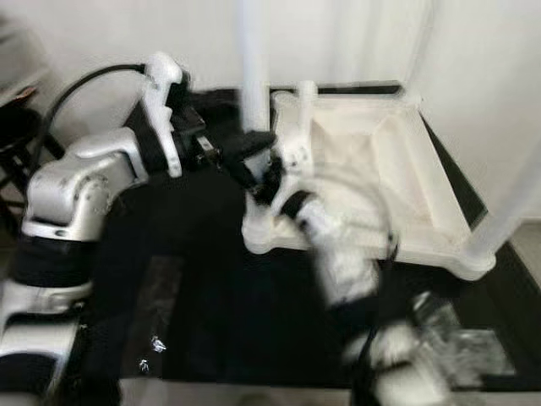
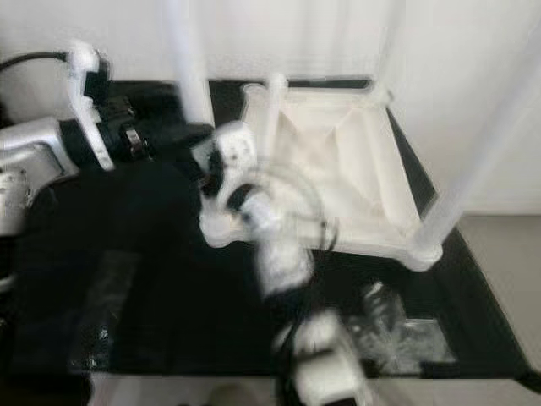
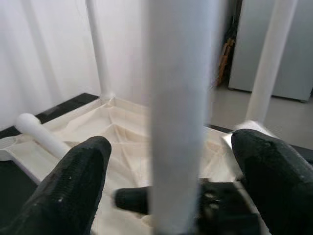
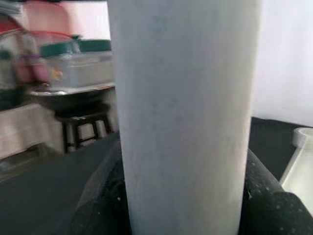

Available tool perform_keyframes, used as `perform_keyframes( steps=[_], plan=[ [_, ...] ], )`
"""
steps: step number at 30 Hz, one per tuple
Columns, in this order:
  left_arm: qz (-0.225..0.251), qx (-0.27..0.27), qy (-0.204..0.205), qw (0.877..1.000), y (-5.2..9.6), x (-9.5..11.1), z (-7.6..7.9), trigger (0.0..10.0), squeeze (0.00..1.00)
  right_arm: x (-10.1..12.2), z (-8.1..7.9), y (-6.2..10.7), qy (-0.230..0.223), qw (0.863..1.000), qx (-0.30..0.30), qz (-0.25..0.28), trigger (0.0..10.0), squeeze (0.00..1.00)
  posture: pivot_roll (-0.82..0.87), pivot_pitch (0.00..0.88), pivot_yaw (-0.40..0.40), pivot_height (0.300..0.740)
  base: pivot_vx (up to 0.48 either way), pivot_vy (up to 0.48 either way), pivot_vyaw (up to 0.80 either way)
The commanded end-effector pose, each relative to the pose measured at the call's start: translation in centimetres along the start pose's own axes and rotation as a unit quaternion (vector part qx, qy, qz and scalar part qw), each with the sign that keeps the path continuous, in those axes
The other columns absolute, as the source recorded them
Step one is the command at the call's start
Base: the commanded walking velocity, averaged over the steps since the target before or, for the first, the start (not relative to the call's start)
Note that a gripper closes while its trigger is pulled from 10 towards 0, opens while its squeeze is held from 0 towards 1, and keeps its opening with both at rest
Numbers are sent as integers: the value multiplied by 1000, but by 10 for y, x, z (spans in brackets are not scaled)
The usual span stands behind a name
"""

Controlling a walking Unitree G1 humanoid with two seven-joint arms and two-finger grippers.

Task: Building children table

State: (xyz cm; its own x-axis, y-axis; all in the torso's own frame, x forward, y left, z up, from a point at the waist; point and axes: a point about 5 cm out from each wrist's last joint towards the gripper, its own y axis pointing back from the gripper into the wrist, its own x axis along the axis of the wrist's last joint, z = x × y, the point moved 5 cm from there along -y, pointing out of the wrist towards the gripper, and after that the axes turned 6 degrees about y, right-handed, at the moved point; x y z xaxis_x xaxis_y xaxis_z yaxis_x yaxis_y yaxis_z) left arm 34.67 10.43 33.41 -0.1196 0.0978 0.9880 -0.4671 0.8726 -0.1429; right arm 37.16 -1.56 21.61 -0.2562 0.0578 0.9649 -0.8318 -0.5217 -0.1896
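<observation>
A white children's table (image 1: 448, 203) lies upside down on a black mat (image 1: 211, 321), with its legs pointing up. At its near left corner stands one white leg (image 1: 252, 76). My left gripper (image 1: 245, 156) reaches in from the left and is open around this leg; in the left wrist view its black fingers (image 3: 73, 181) stand apart on either side of the leg (image 3: 178, 112). My right gripper (image 1: 275, 182) comes up from below, blurred, and is shut on the same leg lower down. In the right wrist view the leg (image 4: 183, 112) sits tight between the fingers (image 4: 102, 196).
Another leg (image 1: 524, 169) rises at the table's near right corner, and a loose white leg lies in the table near the far left corner. Crumpled clear plastic (image 1: 456, 338) lies on the mat at the front right, more plastic (image 1: 156, 313) at the front left. A stool with containers (image 4: 73, 112) stands nearby.
</observation>
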Motion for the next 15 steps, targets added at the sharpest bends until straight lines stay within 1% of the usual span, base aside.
perform_keyframes(
  steps=[1, 2, 3, 5, 10, 11, 12, 13, 14, 15],
  plan=[
    [-4, -9, 7, 1000, -2, -1, 1, 10000, 0, -61, -34, 17, -54, 992, 14, -113, 0, 0, -10, 130, 60, 740, 0, 0, 0],
    [-6, -15, 9, 1000, -4, -3, 3, 10000, 0, -58, -40, 14, -47, 993, 30, -104, 0, 0, -11, 131, 59, 740, 0, 0, 0],
    [-6, -15, 9, 1000, -4, -3, 3, 10000, 0, -58, -40, 14, -47, 993, 30, -104, 0, 0, -11, 131, 59, 740, 0, 0, 0],
    [-8, -18, 10, 1000, -7, -6, 4, 10000, 0, -52, -32, 3, -40, 995, 26, -93, 0, 0, -22, 116, 57, 740, 0, 0, 0],
    [-8, -18, 10, 1000, -7, -6, 5, 10000, 0, -50, -29, -1, -39, 995, 23, -88, 0, 0, -19, 119, 51, 740, 0, 0, 0],
    [-7, -15, 9, 1000, -6, -6, 4, 8196, 0, -47, -31, -4, -39, 995, 30, -83, 0, 0, -18, 118, 49, 740, 0, 0, 0],
    [-7, -15, 9, 1000, -6, -6, 4, 8196, 0, -47, -31, -4, -39, 995, 30, -83, 0, 0, -18, 118, 49, 740, 0, 0, 0],
    [-6, -14, 8, 1000, -5, -6, 4, 0, 0, -43, -33, -6, -32, 995, 37, -82, 9686, 0, -10, 117, 51, 740, 0, 0, 0],
    [-8, -14, 6, 1000, -3, -5, 4, 0, 0, -38, -35, -10, -27, 995, 52, -76, 10000, 0, -9, 117, 52, 740, 0, 0, 0],
    [-9, -14, 4, 1000, -3, -5, 4, 0, 0, -35, -37, -12, -24, 995, 61, -73, 10000, 0, -9, 117, 52, 740, 0, 0, 0]
  ],
)
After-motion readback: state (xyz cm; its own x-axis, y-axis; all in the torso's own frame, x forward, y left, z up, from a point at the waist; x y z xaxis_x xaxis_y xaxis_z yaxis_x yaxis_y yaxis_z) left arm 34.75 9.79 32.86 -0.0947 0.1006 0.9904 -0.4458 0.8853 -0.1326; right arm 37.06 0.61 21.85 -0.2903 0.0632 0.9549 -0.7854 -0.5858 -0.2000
